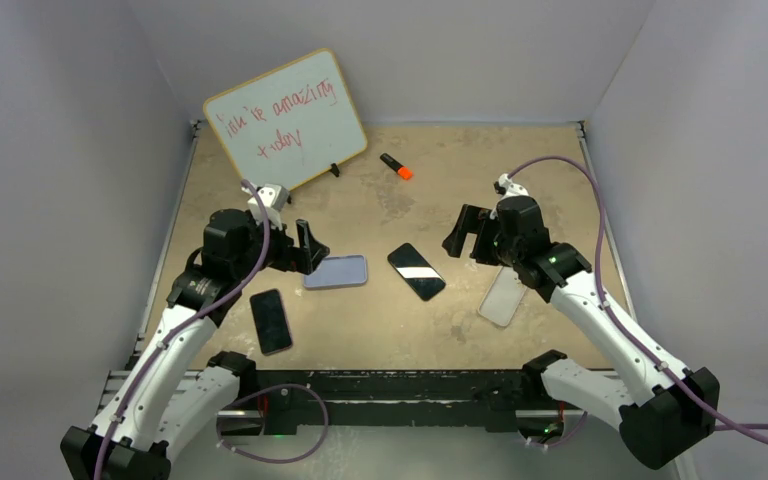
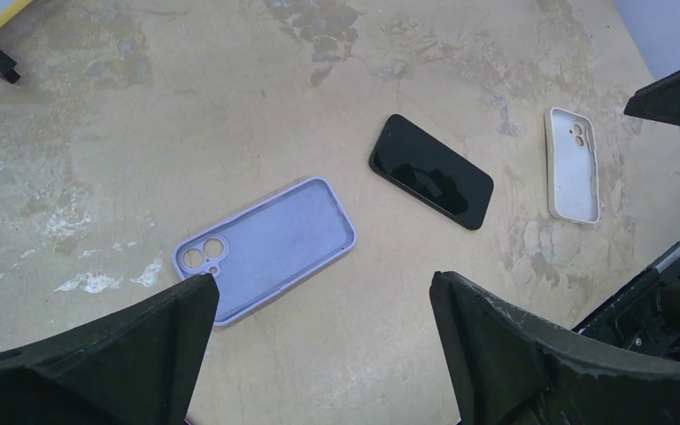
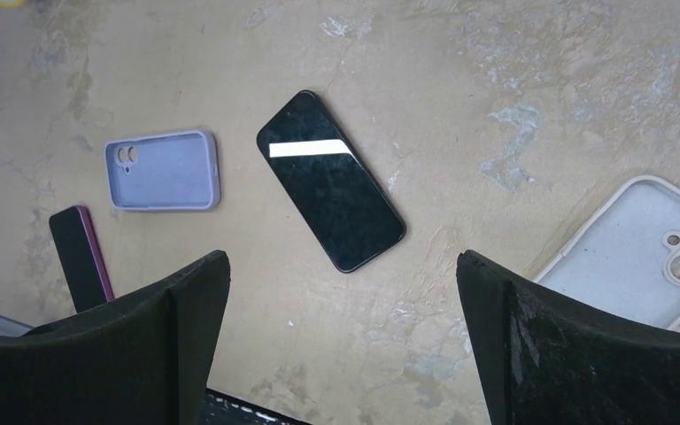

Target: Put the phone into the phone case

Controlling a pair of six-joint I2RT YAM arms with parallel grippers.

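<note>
Lower left: dark phone with magenta edge (image 1: 271, 321), flat, well clear of both grippers. Left gripper (image 1: 300, 250): jaws wide, empty, at the left end of the lilac case (image 1: 336, 271), which is matte, soft-looking, round-cornered, cavity up. Centre: black phone (image 1: 416, 271), glossy flat slab, long axis running upper left to lower right, between the two cases. Right gripper (image 1: 470, 235): jaws wide, empty; judged the nearer arm to this phone. Lower right: whitish case (image 1: 502, 297), cavity up.

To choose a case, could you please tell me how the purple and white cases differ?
Seen from above, the purple case lies crosswise, left of the middle phone; the white case lies lengthwise, right of it. Both are empty, open side up.
</note>
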